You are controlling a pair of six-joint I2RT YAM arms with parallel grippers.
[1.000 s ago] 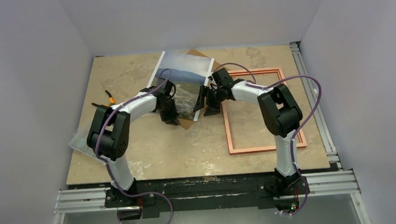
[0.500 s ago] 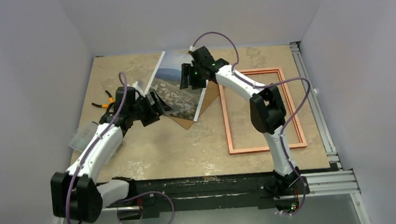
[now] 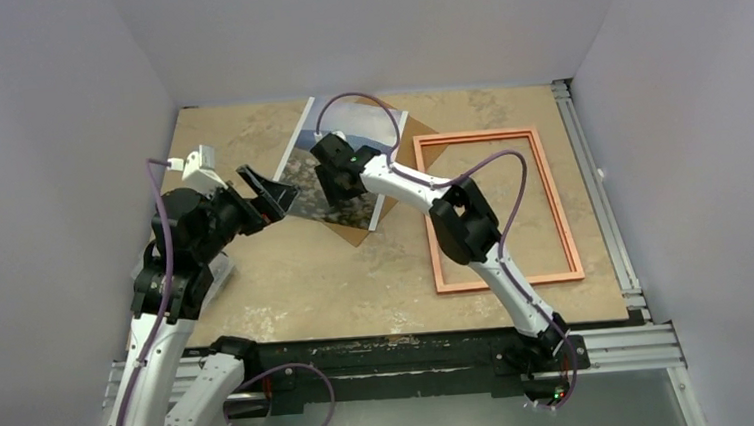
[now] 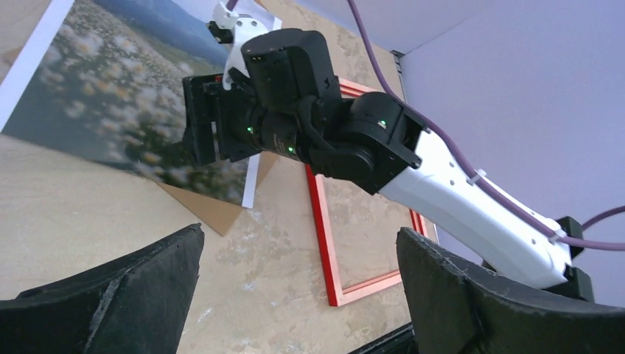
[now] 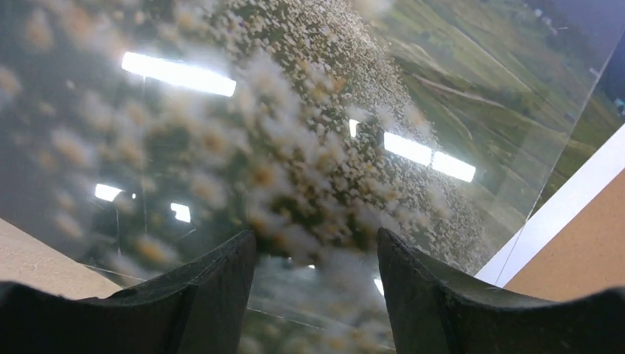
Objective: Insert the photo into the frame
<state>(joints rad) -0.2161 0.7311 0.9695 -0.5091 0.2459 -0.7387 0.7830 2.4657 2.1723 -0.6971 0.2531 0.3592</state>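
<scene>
Photo point(image 3: 357, 124) just beside the frame point(image 3: 508, 282)

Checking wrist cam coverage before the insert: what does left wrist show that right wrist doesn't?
Only left wrist: the frame, lying flat on the table beside the photo; the right gripper seen from outside, over the photo; and the left gripper, open and empty, in the foreground.
Only right wrist: a close-up of the print with bright light reflections on it, seen between its own parted fingers, nothing between them.
Both: the photo, a corner of the brown backing board under it, and the table.
</scene>
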